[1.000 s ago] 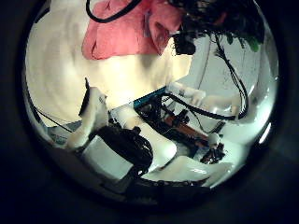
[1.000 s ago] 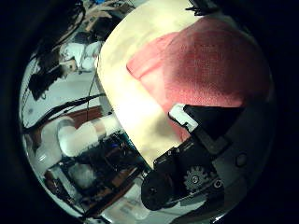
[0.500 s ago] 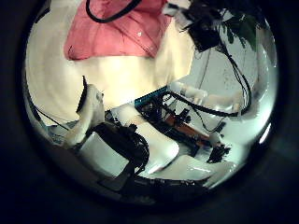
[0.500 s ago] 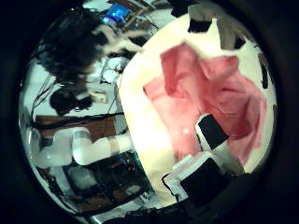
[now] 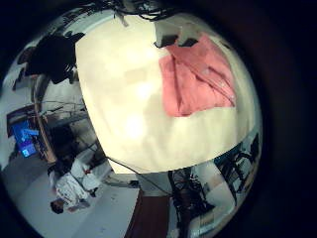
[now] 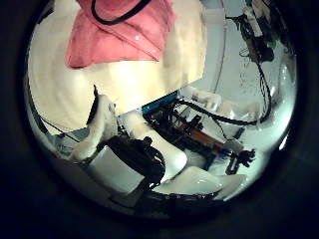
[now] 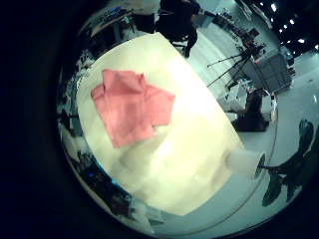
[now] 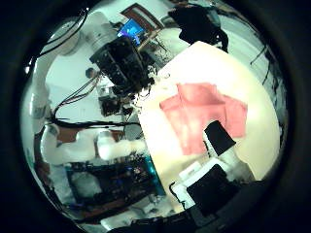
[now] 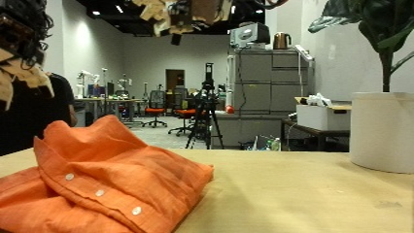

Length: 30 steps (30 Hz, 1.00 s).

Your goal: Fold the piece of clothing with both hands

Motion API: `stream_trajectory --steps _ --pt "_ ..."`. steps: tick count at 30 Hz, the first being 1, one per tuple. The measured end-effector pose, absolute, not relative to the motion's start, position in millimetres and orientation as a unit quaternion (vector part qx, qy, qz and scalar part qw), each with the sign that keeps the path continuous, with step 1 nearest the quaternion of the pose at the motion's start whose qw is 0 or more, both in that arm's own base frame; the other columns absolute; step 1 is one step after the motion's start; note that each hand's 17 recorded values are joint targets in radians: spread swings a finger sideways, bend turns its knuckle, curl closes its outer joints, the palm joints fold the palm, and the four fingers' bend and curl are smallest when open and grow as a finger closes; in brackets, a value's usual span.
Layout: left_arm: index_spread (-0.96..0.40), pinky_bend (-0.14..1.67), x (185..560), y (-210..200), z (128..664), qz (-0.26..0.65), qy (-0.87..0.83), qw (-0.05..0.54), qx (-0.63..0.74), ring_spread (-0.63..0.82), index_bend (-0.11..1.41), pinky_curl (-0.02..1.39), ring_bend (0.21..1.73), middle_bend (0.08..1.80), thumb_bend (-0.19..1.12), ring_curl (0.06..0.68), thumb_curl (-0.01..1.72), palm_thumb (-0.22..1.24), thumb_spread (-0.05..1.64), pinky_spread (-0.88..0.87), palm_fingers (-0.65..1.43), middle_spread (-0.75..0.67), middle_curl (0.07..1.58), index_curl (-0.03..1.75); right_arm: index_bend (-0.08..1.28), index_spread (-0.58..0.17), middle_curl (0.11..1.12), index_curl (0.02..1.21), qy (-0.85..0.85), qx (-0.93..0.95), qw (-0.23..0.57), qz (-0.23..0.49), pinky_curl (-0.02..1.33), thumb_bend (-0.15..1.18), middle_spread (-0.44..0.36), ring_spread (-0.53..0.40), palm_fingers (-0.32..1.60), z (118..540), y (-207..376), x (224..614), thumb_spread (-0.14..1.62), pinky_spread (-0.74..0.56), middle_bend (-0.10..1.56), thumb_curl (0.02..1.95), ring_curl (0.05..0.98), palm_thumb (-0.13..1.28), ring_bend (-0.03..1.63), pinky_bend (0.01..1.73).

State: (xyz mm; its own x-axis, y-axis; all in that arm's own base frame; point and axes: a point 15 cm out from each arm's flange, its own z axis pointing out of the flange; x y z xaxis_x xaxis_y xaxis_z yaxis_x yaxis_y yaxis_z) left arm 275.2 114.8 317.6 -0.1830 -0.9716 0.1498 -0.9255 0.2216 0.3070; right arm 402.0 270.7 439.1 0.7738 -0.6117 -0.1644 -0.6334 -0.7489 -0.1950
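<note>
An orange shirt (image 9: 104,184) with white buttons lies folded in a loose heap on the light wooden table (image 9: 311,194). Both hands hang high above it at the view's top edge: my left hand (image 9: 16,44) and my right hand (image 9: 194,12). The left thumb side palm view shows white relaxed fingers (image 6: 100,124) holding nothing, with the shirt (image 6: 115,40) far off. The right thumb side palm view shows straight fingers (image 8: 224,146) over the small shirt (image 8: 204,115). The shirt also shows in the left little finger side palm view (image 5: 198,74) and the right little finger side palm view (image 7: 130,105).
A white plant pot (image 9: 382,131) stands on the table's far side by the edge; it also shows in the right little finger side palm view (image 7: 244,161). A grey cabinet (image 9: 265,97) and a tripod (image 9: 207,107) stand beyond the table.
My right hand has lifted well away from the shirt, which was close under its palm and now looks small and far. The left palm view has shifted only slightly.
</note>
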Motion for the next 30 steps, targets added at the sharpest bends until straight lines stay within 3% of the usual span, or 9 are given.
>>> stream_trajectory --steps 6,11,17,22,30 --pt "0.14 0.27 263.4 68.3 354.0 -0.064 -0.771 0.123 0.622 0.51 0.17 0.32 0.42 0.19 -0.02 0.229 0.37 0.66 1.2 0.48 0.02 0.3 0.29 0.3 0.17 -0.211 0.39 0.32 0.41 -0.908 0.072 0.054 0.46 -0.03 0.155 0.238 -0.01 477.8 165.7 357.9 1.13 0.44 0.23 0.78 0.292 0.92 0.37 0.39" --pt "0.13 0.26 251.5 10.9 360.6 -0.068 -0.777 0.131 0.612 0.5 0.17 0.32 0.41 0.19 -0.02 0.226 0.37 0.64 1.19 0.47 0.04 0.28 0.3 0.31 0.17 -0.221 0.37 0.31 0.463 -0.883 0.012 0.079 0.42 -0.02 0.161 0.254 0.0 459.1 102.3 321.7 1.17 0.43 0.2 0.69 0.272 0.87 0.32 0.35" --pt "0.13 0.25 240.5 -21.6 367.0 -0.081 -0.777 0.131 0.61 0.49 0.17 0.32 0.41 0.19 -0.02 0.225 0.37 0.64 1.19 0.46 0.05 0.27 0.3 0.31 0.16 -0.233 0.35 0.31 0.487 -0.868 -0.039 0.093 0.39 -0.03 0.157 0.262 0.0 423.2 64.5 288.7 1.22 0.42 0.18 0.57 0.263 0.79 0.29 0.33" --pt "0.13 0.25 232.7 -30.4 365.3 -0.087 -0.772 0.13 0.616 0.49 0.17 0.32 0.41 0.19 -0.02 0.226 0.37 0.64 1.19 0.46 0.05 0.28 0.31 0.31 0.16 -0.244 0.34 0.3 0.509 -0.85 -0.082 0.108 0.37 -0.03 0.155 0.265 -0.01 381.1 29.3 248.9 1.26 0.41 0.18 0.5 0.26 0.72 0.28 0.33" --pt "0.13 0.24 233.5 -19.3 354.2 -0.083 -0.764 0.141 0.624 0.49 0.17 0.32 0.41 0.19 -0.02 0.229 0.37 0.64 1.19 0.46 0.05 0.27 0.31 0.31 0.17 -0.239 0.32 0.29 0.52 -0.842 -0.107 0.091 0.35 -0.01 0.16 0.266 0.02 346.4 -16.5 244.3 1.3 0.4 0.19 0.4 0.257 0.67 0.27 0.32"
